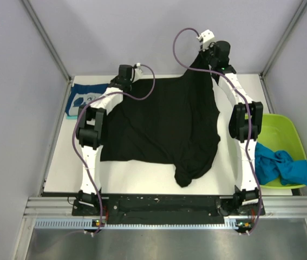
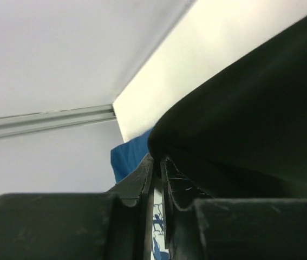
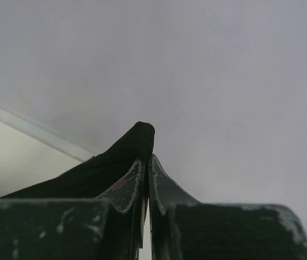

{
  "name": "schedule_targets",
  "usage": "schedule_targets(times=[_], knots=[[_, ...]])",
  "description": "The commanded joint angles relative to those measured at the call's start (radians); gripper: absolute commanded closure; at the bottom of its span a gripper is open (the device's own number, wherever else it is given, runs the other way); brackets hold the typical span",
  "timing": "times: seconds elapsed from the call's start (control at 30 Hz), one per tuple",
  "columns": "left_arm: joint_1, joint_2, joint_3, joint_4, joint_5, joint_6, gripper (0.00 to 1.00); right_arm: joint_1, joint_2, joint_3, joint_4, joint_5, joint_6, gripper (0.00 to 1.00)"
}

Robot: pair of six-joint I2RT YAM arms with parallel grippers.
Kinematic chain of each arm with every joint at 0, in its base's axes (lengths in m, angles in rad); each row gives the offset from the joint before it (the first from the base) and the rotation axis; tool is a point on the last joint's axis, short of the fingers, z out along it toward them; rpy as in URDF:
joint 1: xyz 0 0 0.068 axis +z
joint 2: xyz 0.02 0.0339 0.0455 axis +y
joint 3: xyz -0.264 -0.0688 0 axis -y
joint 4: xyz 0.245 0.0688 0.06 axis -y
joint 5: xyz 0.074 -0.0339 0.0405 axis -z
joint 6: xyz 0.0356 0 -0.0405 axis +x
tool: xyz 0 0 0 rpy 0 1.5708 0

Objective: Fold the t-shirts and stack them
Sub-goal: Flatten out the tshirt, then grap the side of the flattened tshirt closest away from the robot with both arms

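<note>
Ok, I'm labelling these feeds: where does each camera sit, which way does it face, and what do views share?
Top external: above and behind the robot, looking down on the table; left arm and right arm show, black shirt between them.
Left wrist: low at the table's far left, looking along the left gripper at the shirt's edge and a blue shirt.
Right wrist: raised, facing the wall; the right gripper pinches the shirt's peak.
Shared: black shirt, all three.

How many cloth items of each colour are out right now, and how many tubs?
Black shirt: 1
Dark blue printed shirt: 1
Bright blue bundle: 1, shirts inside unclear
Green tub: 1
Total: 4
</note>
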Motion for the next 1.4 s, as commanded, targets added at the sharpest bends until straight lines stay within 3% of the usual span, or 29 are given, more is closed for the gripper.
schedule_targets(times=[0.0, 0.03, 0.07, 0.13, 0.2, 0.23, 0.33, 0.37, 0.43, 0.53, 0.6, 0.73, 0.87, 1.03, 1.23, 1.3, 1.37], knots=[[0.004, 0.063, 0.076, 0.297, -0.179, 0.116, 0.67, -0.007, 0.035, 0.065, 0.139, -0.003, 0.036, 1.0], [0.004, 0.091, 0.097, 0.348, -0.216, 0.163, 0.56, -0.006, 0.04, 0.069, 0.147, 0.012, 0.052, 0.94], [0.004, 0.117, 0.129, 0.386, -0.25, 0.217, 0.44, -0.006, 0.053, 0.085, 0.147, 0.033, 0.066, 0.67], [0.01, 0.161, 0.195, 0.483, -0.325, 0.314, 0.27, -0.006, 0.067, 0.138, 0.098, 0.087, 0.094, 0.32], [0.016, 0.165, 0.238, 0.534, -0.36, 0.343, 0.18, -0.006, 0.054, 0.203, 0.014, 0.141, 0.153, 0.19], [0.016, 0.137, 0.237, 0.499, -0.354, 0.31, 0.16, -0.006, 0.031, 0.23, -0.092, 0.149, 0.178, 0.01], [0.004, -0.061, 0.129, 0.182, -0.186, 0.086, 0.14, 0.015, -0.133, 0.156, -0.285, 0.173, 0.213, 0.01], [-0.001, -0.182, 0.058, 0.0, -0.064, 0.013, 0.14, 0.031, -0.208, 0.064, -0.322, 0.198, 0.221, 0.01], [-0.01, -0.353, -0.084, -0.178, 0.164, -0.055, 0.13, 0.057, -0.388, -0.14, -0.35, 0.225, 0.262, 0.01], [-0.016, -0.575, -0.295, -0.338, 0.403, -0.06, 0.16, 0.085, -0.638, -0.428, -0.415, 0.186, 0.406, 0.05], [-0.015, -0.697, -0.423, -0.429, 0.519, -0.023, 0.19, 0.094, -0.764, -0.591, -0.474, 0.143, 0.534, 0.13], [-0.013, -0.875, -0.668, -0.553, 0.561, 0.098, 0.22, 0.135, -0.954, -0.844, -0.631, 0.173, 0.652, 0.32], [-0.013, -0.961, -0.902, -0.5, 0.511, 0.178, 0.22, 0.172, -1.068, -1.048, -0.738, 0.195, 0.729, 0.37], [-0.013, -0.989, -1.149, -0.254, 0.401, 0.268, 0.18, 0.177, -1.149, -1.341, -0.693, 0.144, 0.845, 0.38], [-0.006, -0.929, -1.24, -0.112, 0.351, 0.328, 0.18, 0.175, -1.074, -1.484, -0.532, 0.126, 0.888, 0.43], [0.005, -0.894, -1.249, -0.066, 0.325, 0.32, 0.19, 0.177, -1.037, -1.498, -0.492, 0.083, 0.896, 0.5], [0.014, -0.857, -1.249, -0.011, 0.301, 0.288, 0.31, 0.177, -1.002, -1.504, -0.479, 0.064, 0.896, 0.64]])
